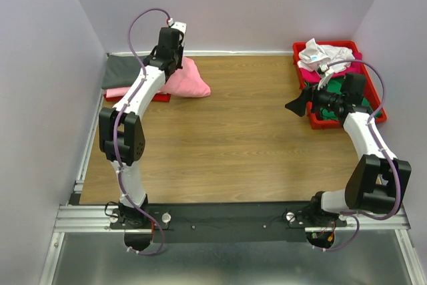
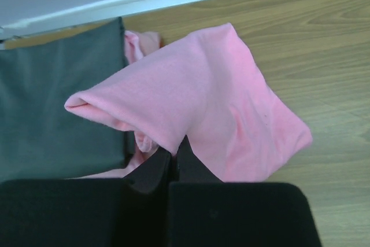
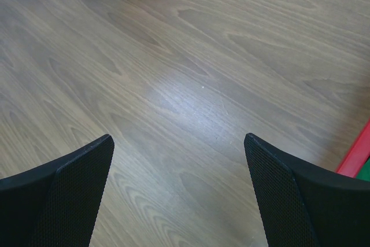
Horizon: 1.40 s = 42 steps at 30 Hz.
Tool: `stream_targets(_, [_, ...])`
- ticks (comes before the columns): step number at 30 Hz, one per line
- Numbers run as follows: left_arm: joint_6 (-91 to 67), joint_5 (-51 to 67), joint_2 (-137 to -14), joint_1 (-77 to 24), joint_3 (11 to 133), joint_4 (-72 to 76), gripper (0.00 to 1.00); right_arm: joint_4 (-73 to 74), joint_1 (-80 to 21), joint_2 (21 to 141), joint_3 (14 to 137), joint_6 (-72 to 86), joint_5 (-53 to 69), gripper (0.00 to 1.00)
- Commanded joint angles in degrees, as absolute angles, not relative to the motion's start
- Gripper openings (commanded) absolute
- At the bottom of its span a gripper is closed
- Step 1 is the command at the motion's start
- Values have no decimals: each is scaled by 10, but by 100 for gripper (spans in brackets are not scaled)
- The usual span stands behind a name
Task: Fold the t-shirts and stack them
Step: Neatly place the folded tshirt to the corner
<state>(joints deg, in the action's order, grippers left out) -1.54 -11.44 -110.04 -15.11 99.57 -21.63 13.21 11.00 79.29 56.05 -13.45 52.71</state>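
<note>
Top external view gave me the far left corner of the table [image 1: 240, 138] first. A grey tee [image 1: 123, 70] lay flat there, and it looked folded and placed to me. A strip of the red left tray [image 1: 160, 97] showed under that stack. Just right of the grey tee sat the pink tee [image 1: 190, 79], touching it and partly over its edge.

On the left wrist view, the left gripper [image 2: 175, 153] was clenched on a fold of the pink cloth. The cloth hung from the jaws in a loose, bunched drape rather than a flat packet. I judged this tee to be mid-fold or mid-placement, not yet squared on the stack.

Bare wood filled the middle of the table.

Further right, the right gripper [image 1: 294, 105] hovered over the wood beside the right tray [image 1: 323, 123]. Its jaws were spread wide with nothing between them.

That tray, at the far right corner, held a crumpled heap: a white tee [image 1: 323, 53] on top, a magenta tee [image 1: 313, 75] and a green tee [image 1: 331, 117] beneath. None of these looked folded. By my reckoning one tee was finished, one was in hand, and three waited.
</note>
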Motion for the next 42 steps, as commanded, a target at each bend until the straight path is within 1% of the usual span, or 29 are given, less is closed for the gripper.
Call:
stream_targets(1, [38,-193,-1116,-153,1049,-244,0,125,116,795,554,-127,548,100])
stream_targets(4, [69,-212,-1129,-152,1088,-258,0,126,116,797,554,-125,551,100])
stream_targets(10, [105,-250,-1143,-152,1121,-273,0,125,116,798,554,-121,557,100])
stream_targets(21, [154,-264,-1150,-150,1185,-298,0,125,116,799,554,-118,568,100])
stream_targets(28, [171,-291,-1133,-149,1194,-298,0,126,116,798,554,-118,569,100])
stream_targets(42, [171,-287,-1087,-142,1195,-301,0,126,116,798,553,-118,568,100])
